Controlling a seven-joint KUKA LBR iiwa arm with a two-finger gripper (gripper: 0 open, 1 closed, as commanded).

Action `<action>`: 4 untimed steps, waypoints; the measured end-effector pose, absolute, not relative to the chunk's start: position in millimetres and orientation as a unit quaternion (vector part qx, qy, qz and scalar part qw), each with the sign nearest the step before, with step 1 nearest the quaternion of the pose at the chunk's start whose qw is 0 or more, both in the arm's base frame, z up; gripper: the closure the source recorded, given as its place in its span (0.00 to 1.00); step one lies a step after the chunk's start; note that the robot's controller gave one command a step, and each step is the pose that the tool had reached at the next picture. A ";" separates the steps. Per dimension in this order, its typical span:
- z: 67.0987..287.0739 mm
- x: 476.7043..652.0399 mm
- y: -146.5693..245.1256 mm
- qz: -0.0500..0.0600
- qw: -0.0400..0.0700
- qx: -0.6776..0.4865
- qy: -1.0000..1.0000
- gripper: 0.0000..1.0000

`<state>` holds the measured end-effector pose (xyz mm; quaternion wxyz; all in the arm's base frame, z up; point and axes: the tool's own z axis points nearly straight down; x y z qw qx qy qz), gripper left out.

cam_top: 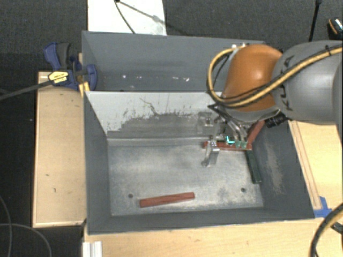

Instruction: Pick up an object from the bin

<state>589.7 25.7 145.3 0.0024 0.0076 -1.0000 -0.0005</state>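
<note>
The grey metal bin (96,159) had a scuffed floor and sloping walls. Near its front edge, left of centre, a reddish-brown stick (167,199) lay flat, roughly parallel to that edge. Further right and nearer the back, the gripper (210,155) hung low over another reddish-brown stick, well apart from the first. I could not tell whether it was open or closed, nor whether it held anything. A dark bar (253,169), possibly another loose object, lay along the foot of the right wall.
</note>
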 end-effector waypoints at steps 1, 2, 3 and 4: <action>137.3 519.4 105.9 -0.002 0.002 0.080 -0.997 0.00; 72.5 485.9 132.3 -0.001 -0.004 0.153 -0.988 0.00; 71.5 484.4 131.9 -0.001 -0.001 0.151 -0.989 1.00; 226.4 488.7 119.0 0.000 -0.004 0.320 -0.947 1.00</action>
